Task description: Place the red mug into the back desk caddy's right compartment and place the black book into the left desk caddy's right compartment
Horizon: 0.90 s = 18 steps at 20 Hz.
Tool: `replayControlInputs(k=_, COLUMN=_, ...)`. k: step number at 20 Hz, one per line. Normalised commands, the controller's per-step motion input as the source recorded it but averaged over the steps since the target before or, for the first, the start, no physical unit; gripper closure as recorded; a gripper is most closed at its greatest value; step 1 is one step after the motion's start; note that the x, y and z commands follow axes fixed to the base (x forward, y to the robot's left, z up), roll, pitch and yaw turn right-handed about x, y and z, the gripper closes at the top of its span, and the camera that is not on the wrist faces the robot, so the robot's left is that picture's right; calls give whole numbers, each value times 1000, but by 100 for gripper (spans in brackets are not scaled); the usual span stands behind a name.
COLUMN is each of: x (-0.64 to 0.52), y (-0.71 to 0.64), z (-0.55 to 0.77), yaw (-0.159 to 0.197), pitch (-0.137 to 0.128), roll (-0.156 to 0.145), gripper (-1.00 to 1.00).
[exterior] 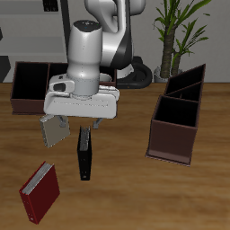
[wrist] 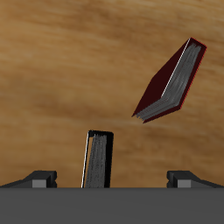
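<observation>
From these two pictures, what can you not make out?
- Red mug: in neither view; the arm may hide it.
- Back caddy, exterior view: the arm covers one end and its insides are dark.
- Grey book, exterior view: partly under the gripper.
- Black book, wrist view: cut by the gripper body.

The thin black hardcover book (exterior: 84,154) is stood upright mid-table. The red book with white pages (exterior: 40,191) is stood upright nearer the front edge; the dark brown wooden back desk caddy (exterior: 31,83) is set far behind.
</observation>
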Motion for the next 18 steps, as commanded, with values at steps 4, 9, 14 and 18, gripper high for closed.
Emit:
replayControlInputs(k=4, x=64, y=136, z=-246, yaw=-15, pitch=-34, roll=1, gripper=-100)
replayControlInputs(k=9, x=44, y=45, z=-245, yaw=-17, pitch=-25, roll=15, gripper=-100)
replayControlInputs(k=14, x=33, y=30, z=-287, yaw=-6, pitch=18, roll=0, gripper=-100)
replayControlInputs(k=18, x=59, y=32, z=-324, yaw=-9, pitch=68, roll=6, gripper=-100)
